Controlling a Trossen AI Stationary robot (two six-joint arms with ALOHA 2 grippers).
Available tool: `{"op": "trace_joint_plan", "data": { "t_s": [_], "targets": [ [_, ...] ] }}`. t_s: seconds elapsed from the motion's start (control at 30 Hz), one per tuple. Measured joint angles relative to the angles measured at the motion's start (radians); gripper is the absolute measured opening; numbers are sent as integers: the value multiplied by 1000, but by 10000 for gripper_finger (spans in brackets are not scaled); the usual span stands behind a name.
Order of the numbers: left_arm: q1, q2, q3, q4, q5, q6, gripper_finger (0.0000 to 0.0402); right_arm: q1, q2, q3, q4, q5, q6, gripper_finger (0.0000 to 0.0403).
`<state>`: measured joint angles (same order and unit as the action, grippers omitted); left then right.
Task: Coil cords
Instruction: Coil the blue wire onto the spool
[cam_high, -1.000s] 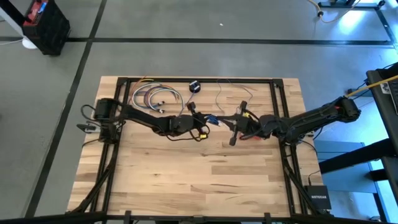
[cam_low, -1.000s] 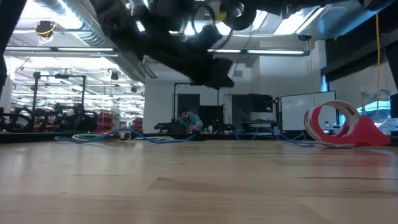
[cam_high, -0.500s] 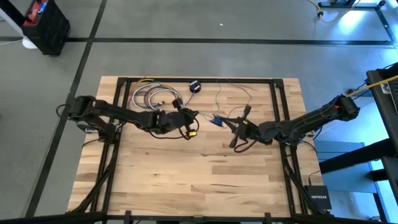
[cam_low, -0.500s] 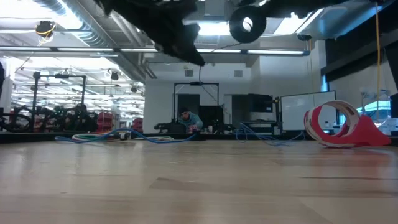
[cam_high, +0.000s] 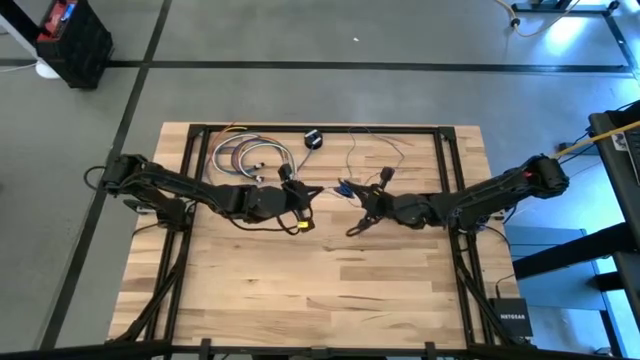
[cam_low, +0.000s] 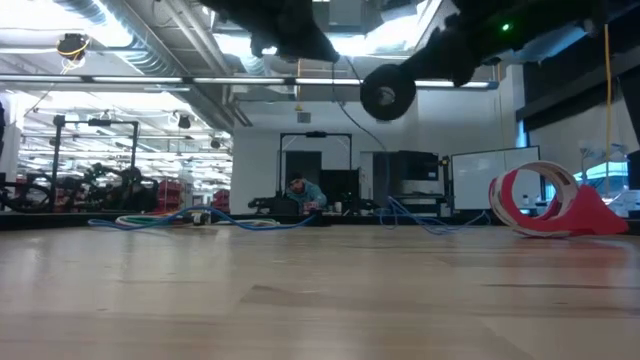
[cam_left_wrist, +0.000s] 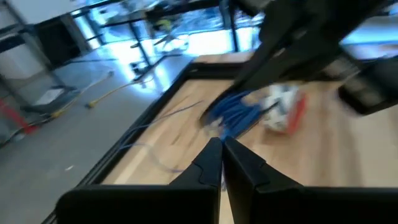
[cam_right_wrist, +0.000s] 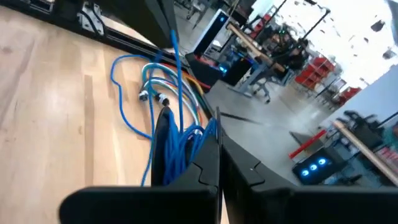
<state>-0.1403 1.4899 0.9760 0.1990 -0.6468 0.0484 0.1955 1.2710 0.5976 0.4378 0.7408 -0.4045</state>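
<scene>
Running between both arms across the table, cord (cam_high: 345, 187) bunches mid-span

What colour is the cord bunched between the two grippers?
Blue. The cord bundle shows blurred in the left wrist view, beside a red-and-white bundle.

The high view looks straight down from well above, taking in the whole wooden table (cam_high: 320, 280) and the floor around it. The low view sits at tabletop height, facing level across the boards into the room. Each wrist view rides close behind its own arm's fingers, looking along them well above the tabletop. The blue cord bundle (cam_left_wrist: 239, 115) at the table's middle shows in both wrist views and the high view
</scene>
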Motion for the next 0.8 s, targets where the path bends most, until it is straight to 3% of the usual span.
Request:
{"op": "trace_joint_plan", "data": {
  "t_s": [0.13, 0.3, 0.53, 0.8],
  "targets": [
    [1, 0, 0, 27, 100, -23, 3, -22, 39, 0, 76, -4, 28, 4],
    [4, 9, 0, 46, 109, -46, 2, -21, 50, 0, 118, -44, 39, 4],
    [4, 89, 0, 252, 194, -46, 8, -45, 54, 0, 136, -80, 107, 4],
    [20, 169, 0, 351, 203, -23, 6, -46, 55, 0, 226, -107, 175, 4]
  ]
}}
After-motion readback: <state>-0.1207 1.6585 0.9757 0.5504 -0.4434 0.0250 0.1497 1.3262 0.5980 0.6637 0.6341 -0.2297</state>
